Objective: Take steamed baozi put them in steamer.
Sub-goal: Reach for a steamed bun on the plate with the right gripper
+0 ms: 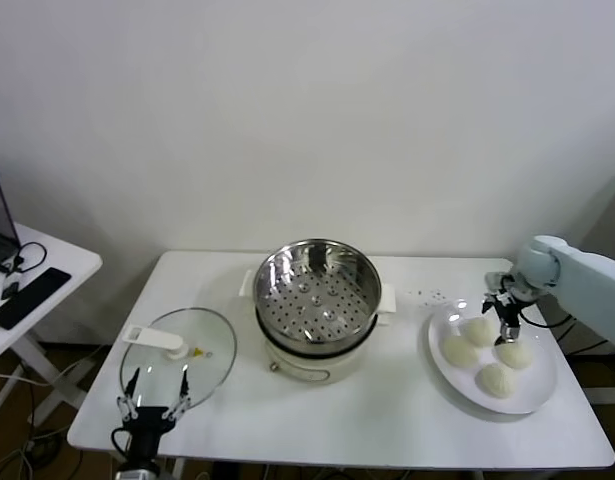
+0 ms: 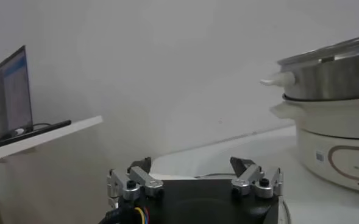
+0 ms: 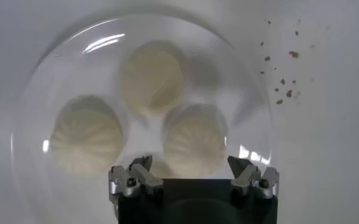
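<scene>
Four baozi sit clustered, touching, on the plate at the table's right end. The steamer stands mid-table, basket empty.

Right gripper hangs over the plate's far side, above the buns, jaws spread wide and holding nothing. In the right wrist view the nearest bun lies just ahead of the fingers.

Left gripper is parked at the near left edge by the glass lid, jaws open, empty.

Risks, as I judge them:
- Buns packed tight; a finger may land on a neighbour or wedge between two.
- Soft dough; a hard squeeze could dent or tear it.
- Off-centre grip could let the bun drop short of the steamer.
</scene>
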Robot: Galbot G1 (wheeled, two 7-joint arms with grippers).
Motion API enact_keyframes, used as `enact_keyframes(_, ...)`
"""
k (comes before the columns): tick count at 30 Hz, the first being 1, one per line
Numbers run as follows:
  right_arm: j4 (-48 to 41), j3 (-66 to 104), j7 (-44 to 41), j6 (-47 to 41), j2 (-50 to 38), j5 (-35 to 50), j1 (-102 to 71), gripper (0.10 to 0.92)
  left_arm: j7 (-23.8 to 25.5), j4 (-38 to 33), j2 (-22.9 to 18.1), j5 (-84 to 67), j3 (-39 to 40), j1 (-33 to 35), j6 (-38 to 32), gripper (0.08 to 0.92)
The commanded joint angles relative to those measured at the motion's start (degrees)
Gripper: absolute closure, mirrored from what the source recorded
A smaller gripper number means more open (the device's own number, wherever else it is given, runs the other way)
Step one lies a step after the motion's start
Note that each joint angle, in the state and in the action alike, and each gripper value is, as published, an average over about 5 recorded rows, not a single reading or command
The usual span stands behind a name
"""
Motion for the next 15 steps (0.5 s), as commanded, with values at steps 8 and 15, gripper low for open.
enact_keyframes(8, -2.33, 4.59, 0.96, 0.07, 0.86, -1.51, -3.95, 0.203, 0.03, 0.44, 0.21, 0.15, -0.13, -0.16, -0.01, 0.177)
enact_keyframes(15, -2.53, 4.81, 0.98, 0.10, 1.00, -1.47, -3.79, 0.214, 0.00, 0.64, 0.17, 0.35, 0.08, -0.29, -0.12, 0.177)
